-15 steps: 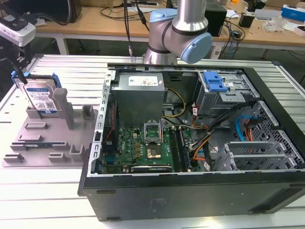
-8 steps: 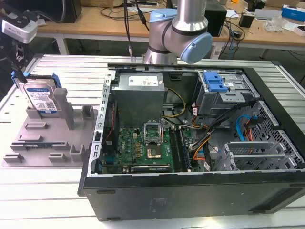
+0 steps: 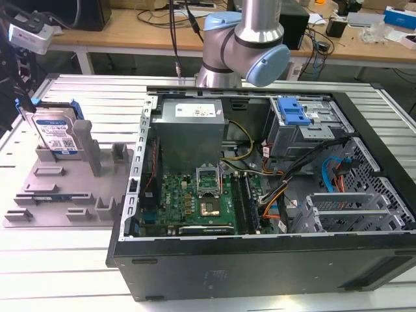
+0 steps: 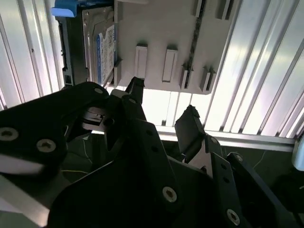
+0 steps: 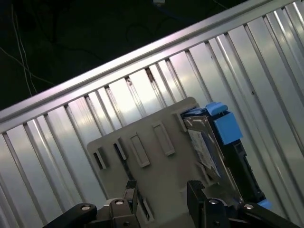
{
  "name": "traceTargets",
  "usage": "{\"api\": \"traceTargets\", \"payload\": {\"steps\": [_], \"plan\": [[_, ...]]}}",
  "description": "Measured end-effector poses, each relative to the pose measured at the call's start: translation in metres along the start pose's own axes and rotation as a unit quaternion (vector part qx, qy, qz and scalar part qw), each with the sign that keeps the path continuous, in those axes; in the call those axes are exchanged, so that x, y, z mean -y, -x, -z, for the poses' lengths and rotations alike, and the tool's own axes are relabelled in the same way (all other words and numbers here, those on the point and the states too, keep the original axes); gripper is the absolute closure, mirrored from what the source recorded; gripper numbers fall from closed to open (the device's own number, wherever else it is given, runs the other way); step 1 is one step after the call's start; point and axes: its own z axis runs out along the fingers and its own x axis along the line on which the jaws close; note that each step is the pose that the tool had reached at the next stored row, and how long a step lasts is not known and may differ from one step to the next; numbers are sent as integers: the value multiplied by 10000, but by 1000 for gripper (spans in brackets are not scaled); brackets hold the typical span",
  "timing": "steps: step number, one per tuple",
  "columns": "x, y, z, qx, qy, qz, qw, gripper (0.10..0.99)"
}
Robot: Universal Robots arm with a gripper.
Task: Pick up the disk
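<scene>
Standing upright: silver, blue-railed, white-labelled disk (image 3: 57,135)

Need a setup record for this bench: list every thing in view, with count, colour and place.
disk: one, silver-grey with white label and blue rails, standing on edge in the holder tray
holder tray: one, grey, on the table at the exterior view's left, beside the computer case
computer case: one, black, open, lying on the table
power supply: one, grey, inside the case
motherboard: one, green, on the case floor
latch piece: one, bright blue, on a grey metal cage inside the case
table: one, silver, ribbed
arm: one, silver with pale blue caps, behind the case
gripper: one, black, open and empty, facing the tray, clear of the disk
</scene>
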Motion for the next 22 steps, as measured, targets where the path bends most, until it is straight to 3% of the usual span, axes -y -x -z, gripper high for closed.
{"api": "traceTargets", "payload": {"steps": [5, 8, 14, 19, 22], "plan": [[25, 10, 0, -15, 1, 497, 9988, 545], [32, 13, -4, -21, -6, 802, 9968, 545], [51, 21, -12, -26, -39, 1317, 9913, 545], [50, 25, -13, -40, -44, 1396, 9902, 545], [4, 134, -14, -114, -63, 1402, 9900, 545]]}}
